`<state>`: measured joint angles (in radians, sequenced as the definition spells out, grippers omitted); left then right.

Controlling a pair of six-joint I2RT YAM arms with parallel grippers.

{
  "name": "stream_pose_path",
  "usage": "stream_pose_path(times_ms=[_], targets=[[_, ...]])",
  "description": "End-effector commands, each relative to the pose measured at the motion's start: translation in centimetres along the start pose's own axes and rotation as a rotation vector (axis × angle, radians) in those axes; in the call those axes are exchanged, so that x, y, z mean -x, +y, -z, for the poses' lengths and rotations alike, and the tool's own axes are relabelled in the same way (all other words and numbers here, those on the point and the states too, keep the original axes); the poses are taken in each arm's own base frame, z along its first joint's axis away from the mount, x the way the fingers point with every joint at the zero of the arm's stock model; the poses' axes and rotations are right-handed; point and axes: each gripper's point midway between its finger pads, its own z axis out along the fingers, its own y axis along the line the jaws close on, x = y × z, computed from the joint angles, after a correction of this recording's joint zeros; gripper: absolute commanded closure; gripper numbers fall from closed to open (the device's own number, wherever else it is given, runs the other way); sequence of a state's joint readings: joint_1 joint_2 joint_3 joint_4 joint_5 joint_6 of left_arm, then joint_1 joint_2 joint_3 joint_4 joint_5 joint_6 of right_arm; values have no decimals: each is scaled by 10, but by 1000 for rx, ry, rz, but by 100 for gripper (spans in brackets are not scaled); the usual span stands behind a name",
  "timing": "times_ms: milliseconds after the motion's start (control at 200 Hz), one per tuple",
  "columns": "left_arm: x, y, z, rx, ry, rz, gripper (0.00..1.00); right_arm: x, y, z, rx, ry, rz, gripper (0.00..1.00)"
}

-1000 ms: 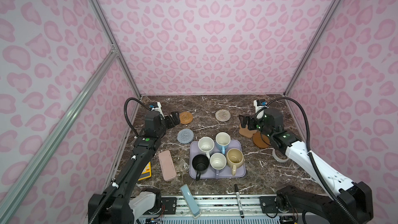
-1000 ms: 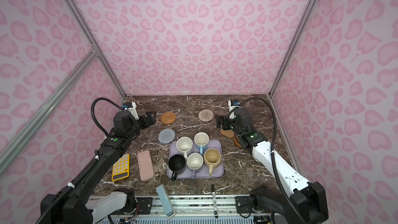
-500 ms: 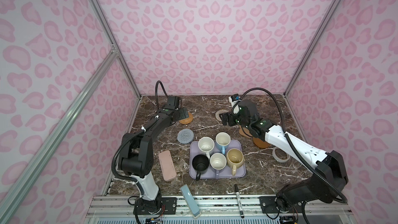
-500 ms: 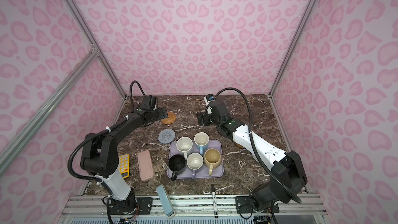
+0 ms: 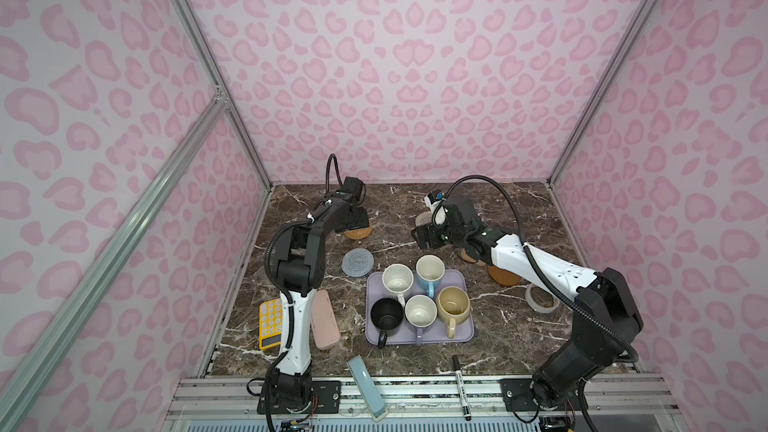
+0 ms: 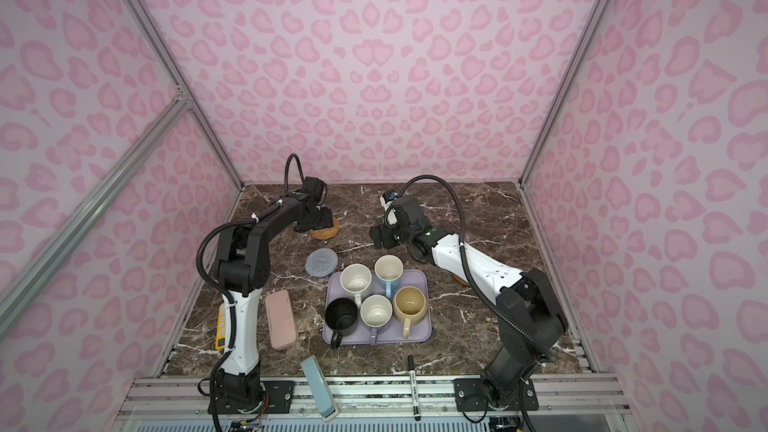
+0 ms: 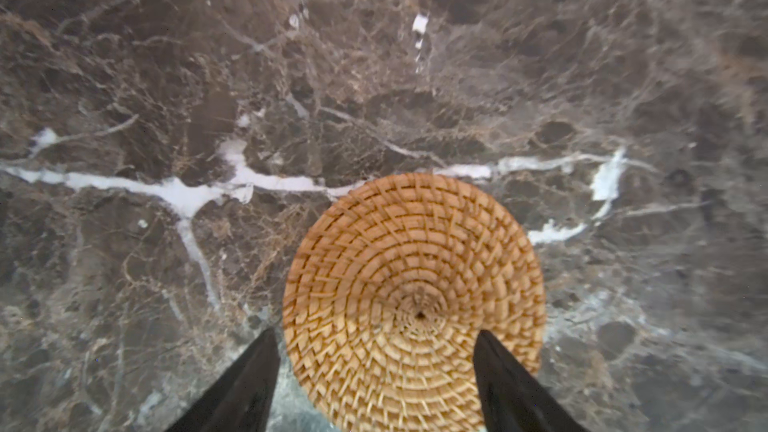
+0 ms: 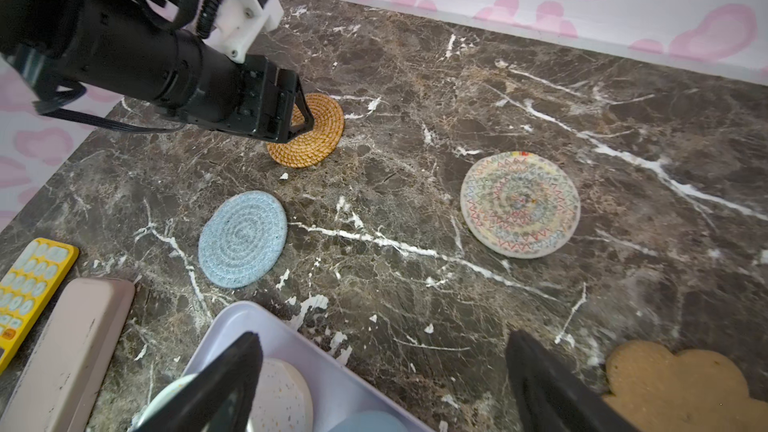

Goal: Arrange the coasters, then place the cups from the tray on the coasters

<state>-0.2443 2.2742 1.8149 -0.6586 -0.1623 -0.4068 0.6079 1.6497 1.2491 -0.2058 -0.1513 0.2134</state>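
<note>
Step in hand (judged): pick up the rattan coaster point(image 7: 415, 268) for arranging.

1. The left gripper point(image 7: 376, 331) is spread. One finger stands on bare marble beside the rim and the other over the weave. Nothing is pinched.
2. The coaster lies flat at 11 o'clock from the tray point(image 5: 465, 334), well apart from it. The disc is thin, so the fingertips probably need to come down to the marble before closing, with the rim centred between them (an off-centre pinch would likely tilt it or make it slip).
3. The right gripper point(image 8: 384, 337) hangs wide open and empty, near the tray's 12 o'clock edge. All five cups point(image 5: 420, 311) are on the tray.

Limits of view:
- The left wrist view looks from above, so whether either finger touches the weave cannot be told.
- In both top views the left fingertips are hidden by the gripper body.
- The cream coaster point(image 8: 520, 204) is mostly covered in a top view.
- The paw-shaped coaster point(image 8: 673, 384) is cut off at the frame edge.
</note>
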Motion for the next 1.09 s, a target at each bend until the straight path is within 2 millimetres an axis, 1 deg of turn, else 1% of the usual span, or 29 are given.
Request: stream_pose_path(times_ms=[0, 100, 290, 425, 470, 535, 630, 695, 785, 855, 880, 885, 890, 905, 915, 925, 960, 1005, 1015, 1030, 1090], targets=[[-17, 23, -6, 132, 64, -25, 26, 1, 5, -4, 24, -3, 14, 7], [-25, 24, -10, 132, 88, -31, 27, 0, 5, -4, 23, 0, 9, 7], [-31, 25, -2, 118, 79, -20, 29, -3, 6, -1, 28, -15, 12, 8], [-27, 18, 4, 71, 62, -9, 29, 3, 3, 5, 10, -34, 23, 8], [-23, 18, 8, 65, 47, -3, 28, 4, 3, 7, 7, -39, 24, 8], [-15, 12, 12, 35, 21, 4, 26, 6, 3, 9, 7, -45, 24, 8], [-3, 4, 25, -15, -19, 18, 22, 8, 2, 13, 0, -49, 27, 8], [5, 3, 39, -30, -57, 30, 18, 7, 2, 14, -6, -47, 29, 8], [10, 3, 62, -63, -105, 47, 18, 4, -1, 16, -18, -36, 32, 7], [2, 4, 78, -95, -121, 60, 20, 1, -5, 19, -37, -27, 39, 5], [-3, 5, 83, -109, -121, 64, 20, 1, -7, 21, -51, -22, 43, 3], [-9, 6, 79, -107, -108, 62, 20, 1, -7, 21, -55, -22, 44, 2], [-5, 6, 85, -115, -122, 66, 20, 1, -8, 21, -58, -21, 45, 2], [-9, 6, 88, -126, -123, 68, 21, 1, -10, 23, -70, -18, 44, 1], [-13, 6, 86, -132, -112, 68, 21, 0, -12, 24, -81, -12, 44, 1], [-15, 5, 91, -145, -116, 70, 21, 1, -14, 25, -89, -11, 45, 1], [-26, 1, 96, -199, -102, 64, 21, 1, -21, 30, -125, 0, 48, 1], [-37, -8, 107, -292, -98, 47, 22, 1, -29, 35, -160, 15, 58, 1], [-36, -9, 112, -308, -107, 46, 22, 1, -31, 36, -164, 18, 60, 1], [-47, -8, 108, -314, -86, 45, 22, 0, -33, 37, -170, 21, 63, 1], [-63, -7, 117, -351, -87, 53, 22, -1, -42, 41, -174, 32, 58, 1]])
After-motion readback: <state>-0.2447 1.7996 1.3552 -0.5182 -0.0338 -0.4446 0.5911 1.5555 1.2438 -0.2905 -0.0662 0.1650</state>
